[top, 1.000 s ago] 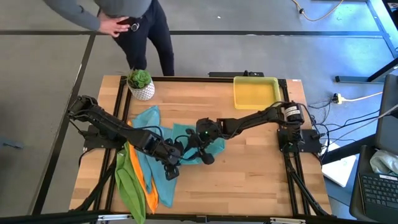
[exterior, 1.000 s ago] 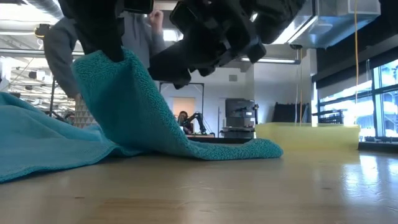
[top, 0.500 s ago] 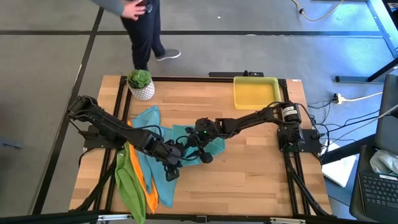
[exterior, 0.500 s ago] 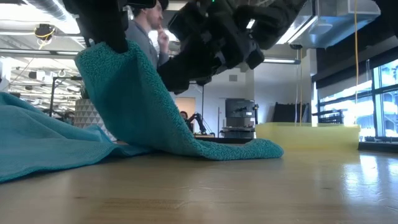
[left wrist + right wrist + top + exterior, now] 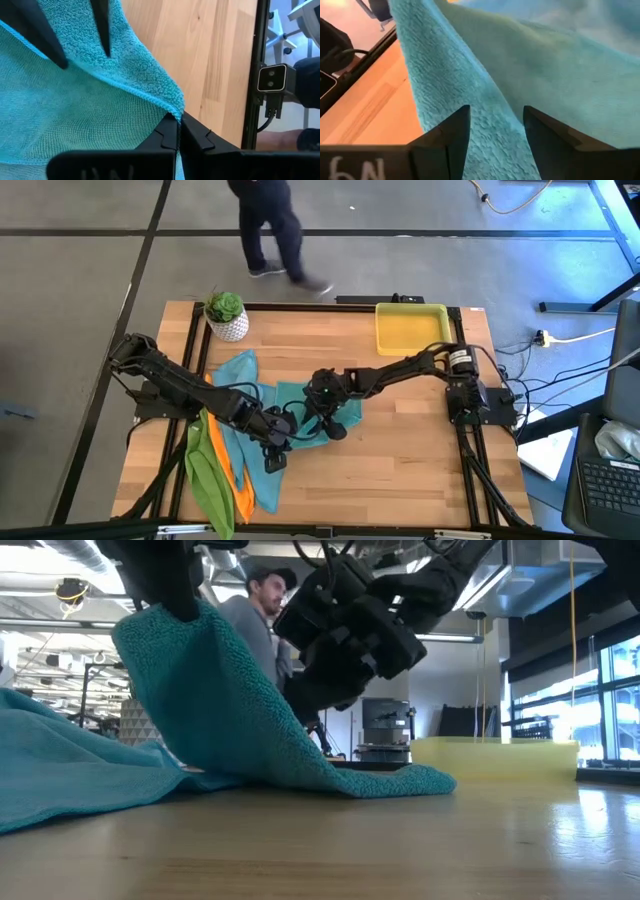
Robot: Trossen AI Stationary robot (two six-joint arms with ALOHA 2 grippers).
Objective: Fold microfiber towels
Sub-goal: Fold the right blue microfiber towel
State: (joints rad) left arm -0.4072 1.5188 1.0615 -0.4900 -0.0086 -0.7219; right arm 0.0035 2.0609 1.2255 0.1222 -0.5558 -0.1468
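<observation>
A: Left gripper (image 5: 179, 125) pinched tight on the hem of a teal towel (image 5: 300, 405), lifting that edge clear of the counter (image 5: 400, 450) near the middle. Rest of the towel trailing flat.

B: Right gripper (image 5: 492, 130) hovering just over the same towel, jaws part open, nothing held. Grabbing the raised fold next, probably.

A: Risk there: thin bite on the hem only. Easy to slip out under any sideways tug.

B: Also two arms crowded close together above one cloth. Possible knock between them.

A: Another teal towel (image 5: 238, 370) lying beside it, overlapping at the left. Could get dragged along.

B: Orange towel (image 5: 228, 470) and lime green towel (image 5: 205, 475) bunched at the front-left, unfolded. Yellow tray (image 5: 410, 327) well apart at the far right.
</observation>
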